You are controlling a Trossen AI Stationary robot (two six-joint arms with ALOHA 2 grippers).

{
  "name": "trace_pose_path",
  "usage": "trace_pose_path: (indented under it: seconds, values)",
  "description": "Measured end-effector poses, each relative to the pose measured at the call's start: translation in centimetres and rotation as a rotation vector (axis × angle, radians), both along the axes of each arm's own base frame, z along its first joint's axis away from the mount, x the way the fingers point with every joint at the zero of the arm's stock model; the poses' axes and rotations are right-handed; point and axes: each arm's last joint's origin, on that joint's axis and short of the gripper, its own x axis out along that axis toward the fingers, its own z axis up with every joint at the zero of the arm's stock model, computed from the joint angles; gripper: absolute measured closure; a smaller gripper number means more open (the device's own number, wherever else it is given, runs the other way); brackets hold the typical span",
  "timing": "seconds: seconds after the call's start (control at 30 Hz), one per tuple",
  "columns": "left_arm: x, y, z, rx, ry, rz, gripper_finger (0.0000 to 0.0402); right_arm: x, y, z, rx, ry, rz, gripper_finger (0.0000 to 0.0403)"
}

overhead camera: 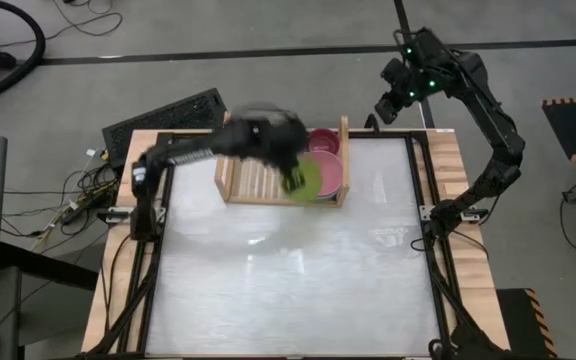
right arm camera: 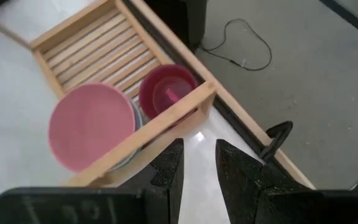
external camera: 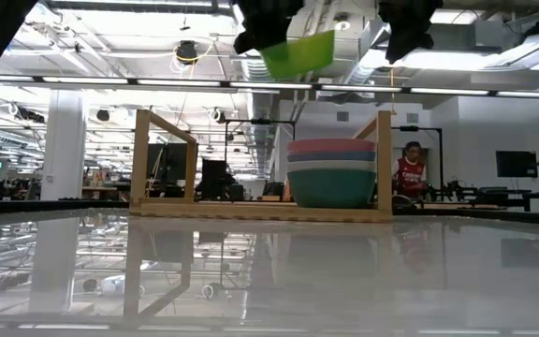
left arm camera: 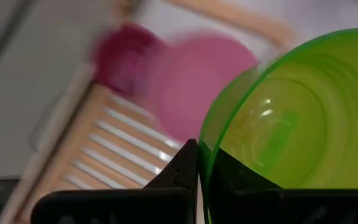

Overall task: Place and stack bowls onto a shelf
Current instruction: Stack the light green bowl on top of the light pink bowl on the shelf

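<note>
**Inspector:** Shelf position?

**Assistant:** The shelf (overhead camera: 258, 180) lies at the table's (overhead camera: 298, 290) far edge, long axis along that edge. Its slatted left part is bare; the near table surface is open.

**Inspector:** Bowls?

**Assistant:** A pink bowl (overhead camera: 326, 172) tops a stack (external camera: 331, 173) at the shelf's right end, mouths up. A magenta bowl (overhead camera: 324, 141) sits behind it.

**Inspector:** Grippers?

**Assistant:** The left gripper (overhead camera: 290, 172) is clamped on the lime green bowl's (overhead camera: 306, 178) rim, above the shelf, bowl tilted. The right gripper (right arm camera: 197, 163) hangs beyond the shelf's far right corner, fingers slightly apart, holding nothing.

**Inspector:** Markings?

**Assistant:** None legible
</note>
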Motion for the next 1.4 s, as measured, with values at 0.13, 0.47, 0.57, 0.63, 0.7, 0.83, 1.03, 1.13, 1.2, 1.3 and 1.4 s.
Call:
trace_pose_path:
  seconds: [0.13, 0.47, 0.57, 0.63, 0.7, 0.83, 1.03, 1.13, 1.2, 1.3, 1.4]
  values:
    - [-1.4, 5.9, 1.8, 0.064, -0.159, 0.139, 0.0401, 0.0, -0.4, 0.3, -0.023, -0.035, -0.030, 0.0284]
    - [-2.2, 15.2, 0.0, 0.050, -0.316, 0.363, 0.0401, 0.2, -0.6, 0.5, -0.047, -0.061, -0.036, 0.0284]
    - [-1.2, 16.7, -2.0, 0.024, -0.321, 0.358, 0.0401, 0.2, -0.6, 0.5, -0.037, -0.069, -0.051, 0.0284]
    - [-0.7, 17.5, -3.3, 0.020, -0.306, 0.364, 0.0401, 0.2, -0.6, 0.5, -0.035, -0.071, -0.054, 0.0284]
    - [-0.1, 18.2, -4.4, 0.022, -0.304, 0.371, 0.0401, 0.2, -0.6, 0.5, -0.034, -0.071, -0.056, 0.0284]
    - [0.5, 19.2, -6.1, 0.002, -0.301, 0.371, 0.0401, 0.1, -0.7, 0.5, -0.035, -0.071, -0.060, 0.0284]
    - [1.9, 19.7, -8.8, -0.011, -0.272, 0.351, 0.0401, 0.2, -0.7, 0.6, -0.035, -0.088, -0.078, 0.0284]
    - [2.1, 19.7, -9.3, -0.024, -0.274, 0.336, 0.0401, 0.2, -0.7, 0.6, -0.035, -0.088, -0.079, 0.0284]
    - [2.6, 19.6, -9.4, 0.005, -0.287, 0.326, 0.0401, 0.2, -0.8, 0.6, -0.035, -0.087, -0.082, 0.0284]
    - [2.8, 19.5, -9.7, 0.006, -0.269, 0.320, 0.0401, 0.2, -0.8, 0.6, -0.037, -0.088, -0.082, 0.0284]
    - [3.8, 19.1, -10.9, -0.007, -0.268, 0.295, 0.0401, 0.2, -0.8, 0.6, -0.038, -0.089, -0.082, 0.0284]
